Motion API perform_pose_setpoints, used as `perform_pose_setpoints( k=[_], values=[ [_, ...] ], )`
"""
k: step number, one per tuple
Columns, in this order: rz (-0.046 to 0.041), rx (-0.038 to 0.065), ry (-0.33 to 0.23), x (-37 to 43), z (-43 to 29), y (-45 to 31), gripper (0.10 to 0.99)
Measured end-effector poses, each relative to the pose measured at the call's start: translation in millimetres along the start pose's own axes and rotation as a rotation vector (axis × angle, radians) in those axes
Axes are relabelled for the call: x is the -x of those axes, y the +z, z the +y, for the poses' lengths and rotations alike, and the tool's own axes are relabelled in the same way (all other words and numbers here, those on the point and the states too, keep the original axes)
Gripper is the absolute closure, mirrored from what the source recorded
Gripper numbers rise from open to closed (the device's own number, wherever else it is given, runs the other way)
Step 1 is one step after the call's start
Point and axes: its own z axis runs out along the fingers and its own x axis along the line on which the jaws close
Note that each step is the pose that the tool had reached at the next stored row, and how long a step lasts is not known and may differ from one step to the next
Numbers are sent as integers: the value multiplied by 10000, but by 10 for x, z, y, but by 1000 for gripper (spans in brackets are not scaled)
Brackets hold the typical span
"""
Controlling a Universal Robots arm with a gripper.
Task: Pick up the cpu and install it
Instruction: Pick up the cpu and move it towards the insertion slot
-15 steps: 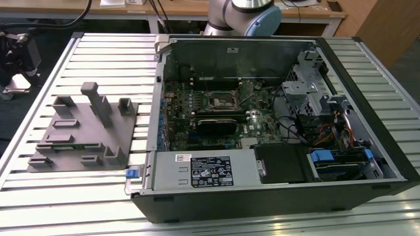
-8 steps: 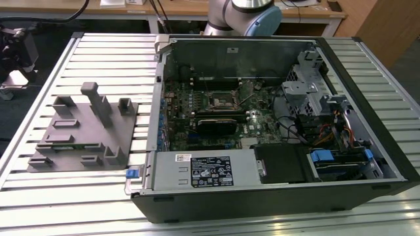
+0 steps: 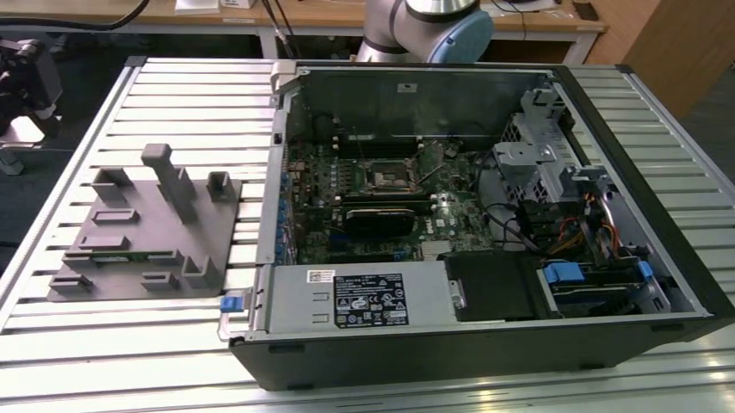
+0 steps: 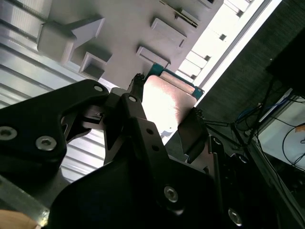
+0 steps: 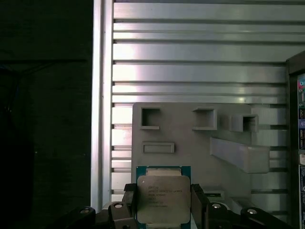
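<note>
Centre of the exterior view: black socket [image 3: 388, 176] inside the computer case [image 3: 460, 361], grey holder [image 3: 150, 232] at the exterior view's left. Second wrist view: gripper [image 4: 164, 109] clamps the cpu [image 4: 169, 93]. First wrist view: cpu [image 5: 163, 198] sits over grey holder [image 5: 190, 138]. Grasp made, install pending.

Looked like a robotics lab / electronics workshop, not a home; work surface was a slatted aluminium table [image 3: 115, 361] w/ an opened desktop PC case [image 3: 460, 353] lying on it, motherboard [image 3: 379, 198] exposed; grey plastic fixture [image 3: 138, 232] w/ moulded slots sat on the exterior view's left; robot arm base [image 3: 419, 26] rose at the far edge; wooden desks [image 3: 333, 15] & loose cables [image 4: 286, 138] stood beyond; dark floor [image 3: 86, 95] alongside.
</note>
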Motion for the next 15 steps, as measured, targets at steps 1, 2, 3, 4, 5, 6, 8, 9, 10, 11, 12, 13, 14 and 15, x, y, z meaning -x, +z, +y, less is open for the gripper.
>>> perform_pose_setpoints(
  k=[1,2,3,4,5,6,8,9,10,11,12,13,14,15],
  values=[
    [1,0,0,0,1,-13,545],
    [0,0,0,0,2,-25,545],
    [1,0,0,0,3,-37,545],
    [0,0,0,0,4,-49,545],
    [0,0,0,1,5,-62,545],
    [1,0,0,1,6,-76,545],
    [1,-1,0,1,9,-107,545],
    [1,0,0,1,10,-121,545],
    [0,0,0,1,12,-136,545],
    [0,0,0,1,13,-150,545],
    [0,0,0,2,14,-165,545],
    [0,0,0,2,16,-180,545],
    [1,0,0,2,18,-194,545],
    [1,0,0,2,19,-207,545]
  ],
)
